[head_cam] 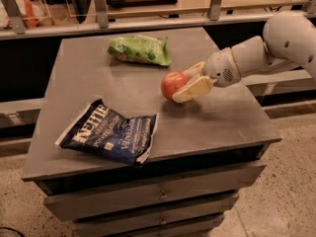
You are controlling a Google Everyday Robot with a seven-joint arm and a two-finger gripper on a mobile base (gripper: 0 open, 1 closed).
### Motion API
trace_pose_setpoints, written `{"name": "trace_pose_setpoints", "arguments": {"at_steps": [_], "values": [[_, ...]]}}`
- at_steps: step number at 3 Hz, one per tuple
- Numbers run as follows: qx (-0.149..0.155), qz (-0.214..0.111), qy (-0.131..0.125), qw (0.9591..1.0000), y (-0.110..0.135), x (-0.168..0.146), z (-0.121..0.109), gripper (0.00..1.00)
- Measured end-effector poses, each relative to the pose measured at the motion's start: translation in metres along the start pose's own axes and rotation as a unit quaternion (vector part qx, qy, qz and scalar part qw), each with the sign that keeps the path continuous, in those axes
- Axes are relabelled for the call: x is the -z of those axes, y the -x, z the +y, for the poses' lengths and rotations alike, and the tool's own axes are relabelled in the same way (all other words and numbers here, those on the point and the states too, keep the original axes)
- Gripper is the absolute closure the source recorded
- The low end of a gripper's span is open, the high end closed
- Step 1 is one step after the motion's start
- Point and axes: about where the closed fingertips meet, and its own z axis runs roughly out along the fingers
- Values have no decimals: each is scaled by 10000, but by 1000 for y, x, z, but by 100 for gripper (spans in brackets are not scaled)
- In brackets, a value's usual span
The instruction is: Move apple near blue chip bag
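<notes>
Starting at the left, the blue chip bag [111, 132] lies flat and crinkled near the front left corner of the grey surface [227, 117], its white lettering face up. Behind that bag and a little to its right, well apart from it, a green bag [140, 50] sits near the back edge. Right of the blue chip bag, and a bit further back than it, here's the apple [173, 84], red-orange and close to the middle of the surface, with a clear strip of grey between it and the bag's right edge. The hand [180, 86] is clamped on the apple, its pale fingers [193, 89] pressed against the apple's right side, one above and one below. Whether the apple touches the surface or hangs just over it, I can't tell. Further right of the bag, the white arm [256, 53] reaches in from the right edge.
</notes>
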Motion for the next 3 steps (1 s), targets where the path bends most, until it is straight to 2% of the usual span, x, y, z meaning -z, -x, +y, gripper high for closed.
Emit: {"name": "trace_pose_setpoints", "arguments": {"at_steps": [2,3], "values": [[192,-173,457,9986,10,-36,21,100],[347,-261,754,9962,24,-54,32,100]]}}
